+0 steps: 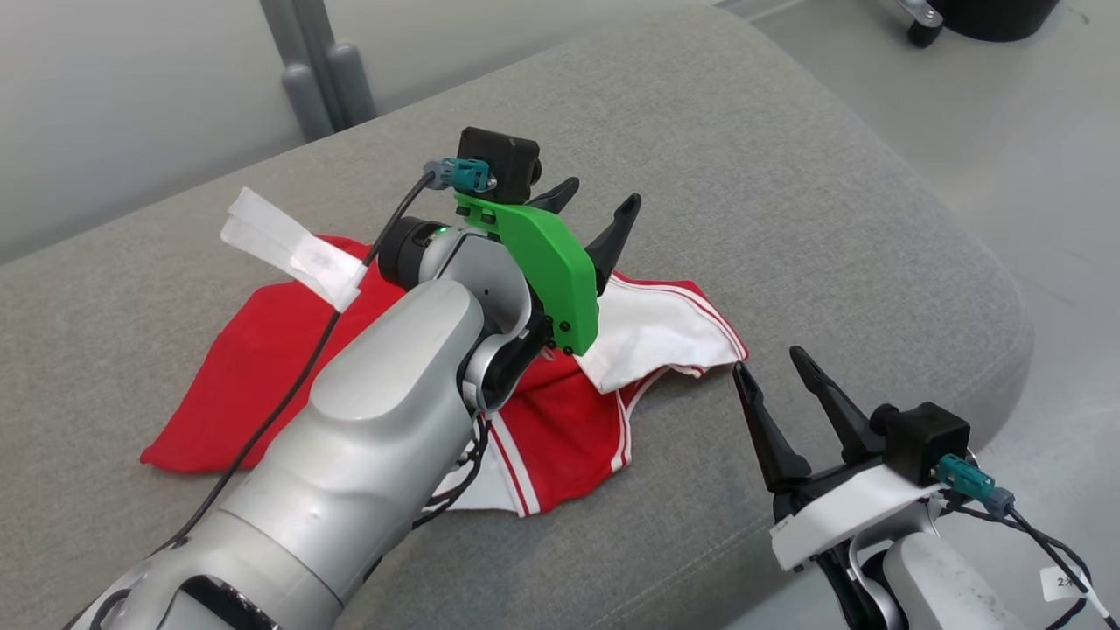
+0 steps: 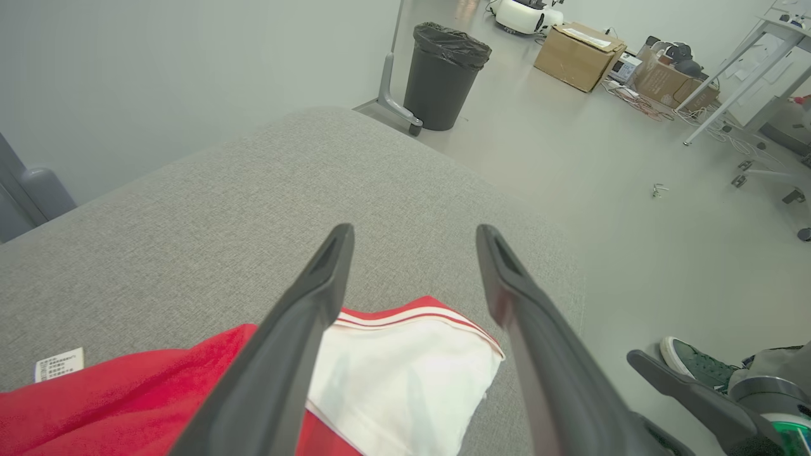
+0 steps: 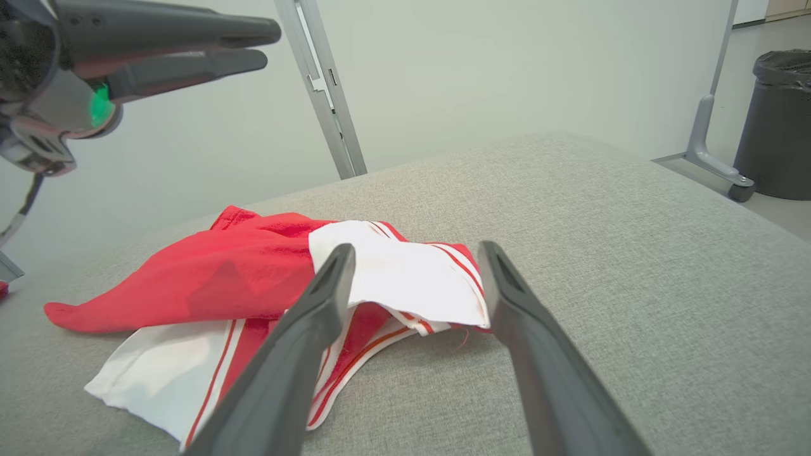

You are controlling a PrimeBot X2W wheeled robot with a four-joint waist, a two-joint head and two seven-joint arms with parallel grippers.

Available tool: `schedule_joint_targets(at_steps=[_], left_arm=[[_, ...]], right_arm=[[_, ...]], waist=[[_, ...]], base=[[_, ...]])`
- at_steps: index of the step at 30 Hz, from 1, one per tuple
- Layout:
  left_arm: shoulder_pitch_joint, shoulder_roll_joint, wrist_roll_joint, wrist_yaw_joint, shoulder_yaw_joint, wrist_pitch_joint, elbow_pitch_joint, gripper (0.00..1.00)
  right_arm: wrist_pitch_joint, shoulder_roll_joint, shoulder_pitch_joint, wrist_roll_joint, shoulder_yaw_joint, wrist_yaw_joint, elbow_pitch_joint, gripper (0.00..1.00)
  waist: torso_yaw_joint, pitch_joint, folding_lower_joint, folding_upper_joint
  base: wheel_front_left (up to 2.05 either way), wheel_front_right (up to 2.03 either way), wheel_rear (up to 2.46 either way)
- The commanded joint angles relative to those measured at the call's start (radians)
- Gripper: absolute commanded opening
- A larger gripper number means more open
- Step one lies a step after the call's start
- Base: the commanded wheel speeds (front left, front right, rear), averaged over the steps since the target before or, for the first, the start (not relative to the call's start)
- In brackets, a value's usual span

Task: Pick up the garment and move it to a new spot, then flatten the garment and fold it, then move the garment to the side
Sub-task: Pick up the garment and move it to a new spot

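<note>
Now both my jaws stand open, holding nothing. The garment (image 1: 236, 367) lies crumpled on the grey cushion (image 1: 787, 157), long axis left to right. My left jaws hover over it, and my right jaws are just beside its white corner.

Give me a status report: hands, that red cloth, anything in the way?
Left gripper open above garment. Right gripper open beside it. Garment rumpled, unheld, on grey cushion. Black cable passes above it.

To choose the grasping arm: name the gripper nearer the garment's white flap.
Right, likely. The right gripper sits low beside the white flap, at its near corner; the left gripper hovers higher over its far edge.
</note>
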Motion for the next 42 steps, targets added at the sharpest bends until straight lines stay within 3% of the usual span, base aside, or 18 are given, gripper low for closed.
schedule_joint_targets(at_steps=[1,9,19,28,42], left_arm=[[-0.023,0.004,-0.010,-0.005,-0.007,-0.022,0.011,1.00],[-0.023,0.012,0.012,-0.015,-0.008,-0.112,0.049,1.00],[0.044,0.090,0.004,0.005,0.030,-0.216,0.025,1.00],[0.145,0.185,-0.002,0.074,0.073,-0.286,-0.069,1.00],[0.437,0.374,0.040,0.248,0.167,-0.367,-0.386,1.00]], right_arm=[[-0.003,-0.010,0.001,0.001,-0.003,0.000,-0.002,1.00],[-0.003,-0.034,0.024,-0.006,-0.028,0.000,-0.009,1.00],[-0.003,-0.056,0.054,-0.017,-0.065,0.000,-0.023,1.00],[-0.003,-0.060,0.089,-0.021,-0.092,0.000,-0.039,1.00],[-0.003,-0.052,0.141,-0.036,-0.141,0.000,-0.086,1.00]], waist=[[0.048,-0.020,0.0000,-0.0001],[0.128,-0.044,0.0000,-0.0001],[0.225,-0.082,0.0000,-0.0001],[0.295,-0.119,0.0000,-0.0001],[0.363,-0.139,0.0000,-0.0001]], base=[[0.00,0.00,0.00],[0.00,0.00,0.00],[0.00,0.00,0.00],[0.00,0.00,0.00],[0.00,0.00,0.00]])
